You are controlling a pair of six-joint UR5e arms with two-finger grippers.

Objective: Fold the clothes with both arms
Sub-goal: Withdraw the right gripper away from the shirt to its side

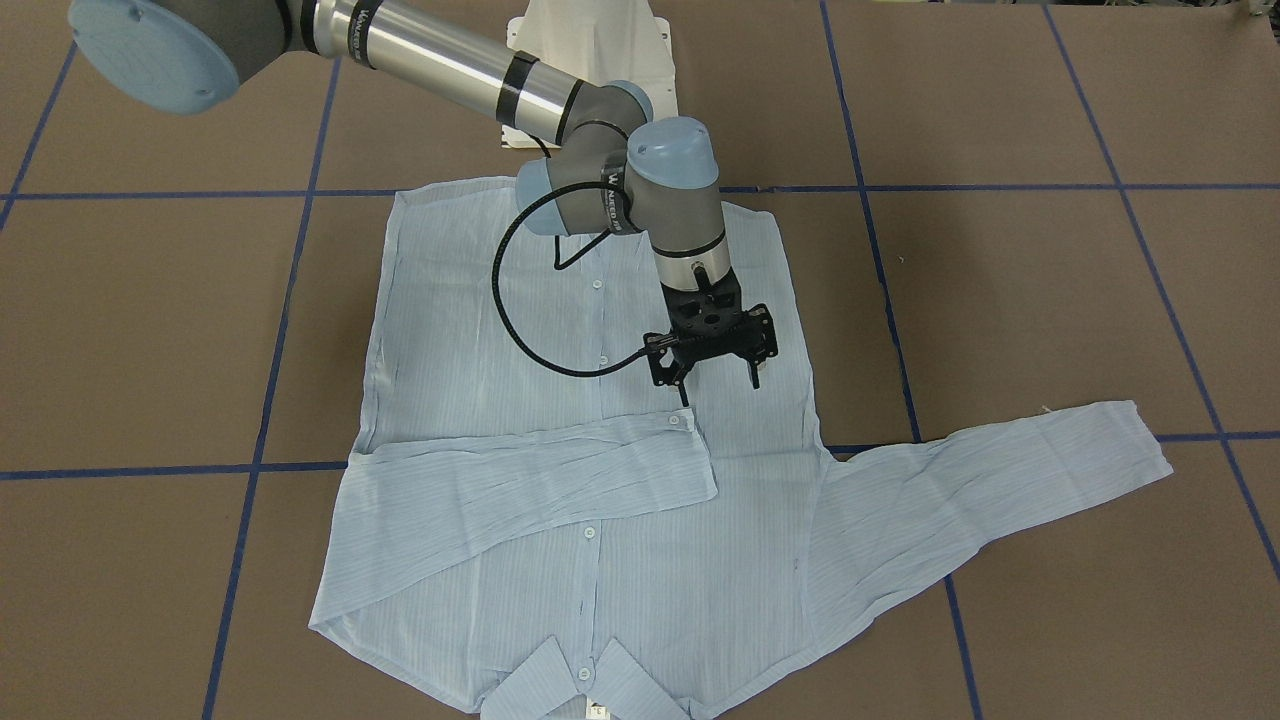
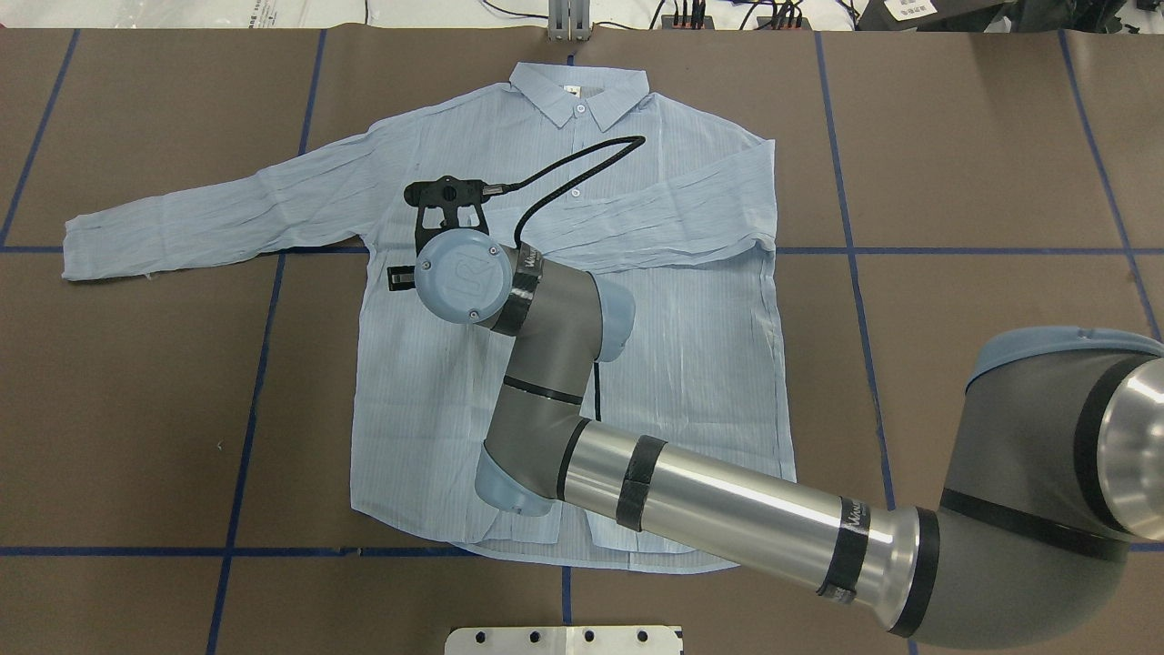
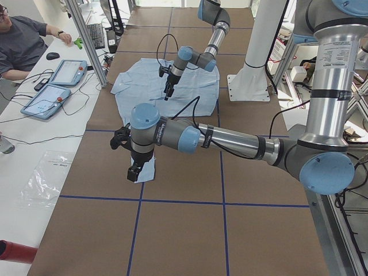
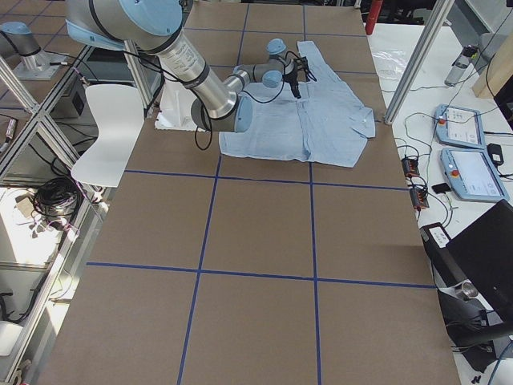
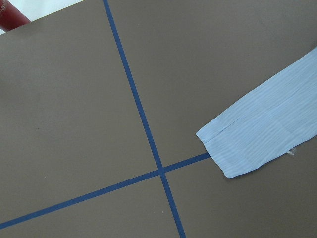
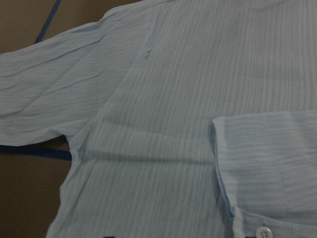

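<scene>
Shirt lies flat on bench, buttons up, collar away from robot. One sleeve is folded across chest, the other spread out to robot's left. Right tool hovers over chest, jaws apart, empty. Left tool is by the spread cuff; can't tell if it's open or closed.

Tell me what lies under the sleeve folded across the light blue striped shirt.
The folded sleeve lies on the chest of the light blue striped shirt, its cuff past the button placket. Small pale buttons show on both sides of it; anything beneath is covered.
</scene>
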